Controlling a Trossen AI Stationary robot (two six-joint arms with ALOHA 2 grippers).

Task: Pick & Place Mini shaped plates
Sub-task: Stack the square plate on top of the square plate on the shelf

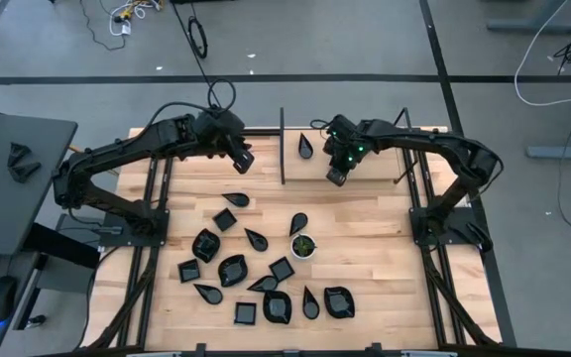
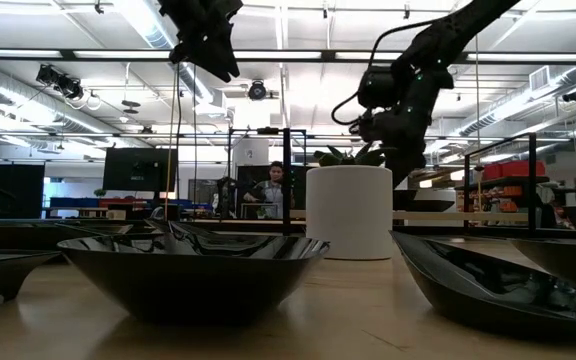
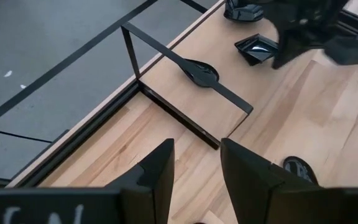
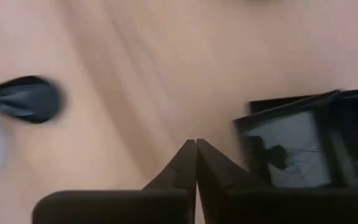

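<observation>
Overhead, table-level and two wrist views, all sharing the wooden table [image 1: 365, 248].

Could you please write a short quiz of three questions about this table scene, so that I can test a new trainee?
1. True or false: the right gripper is shut and holds no plate.
2. Which thing stands among the mini shaped plates in the middle of the table?
A. a small white cup with green inside
B. a red bowl
C. a glass bottle
3. Fill in: the teardrop plate at the far edge lies on the ____ arm's side of the upright black divider.

Key
1. True; its fingers meet with nothing between them.
2. A, the white cup.
3. right. The left gripper is open and empty.
</observation>
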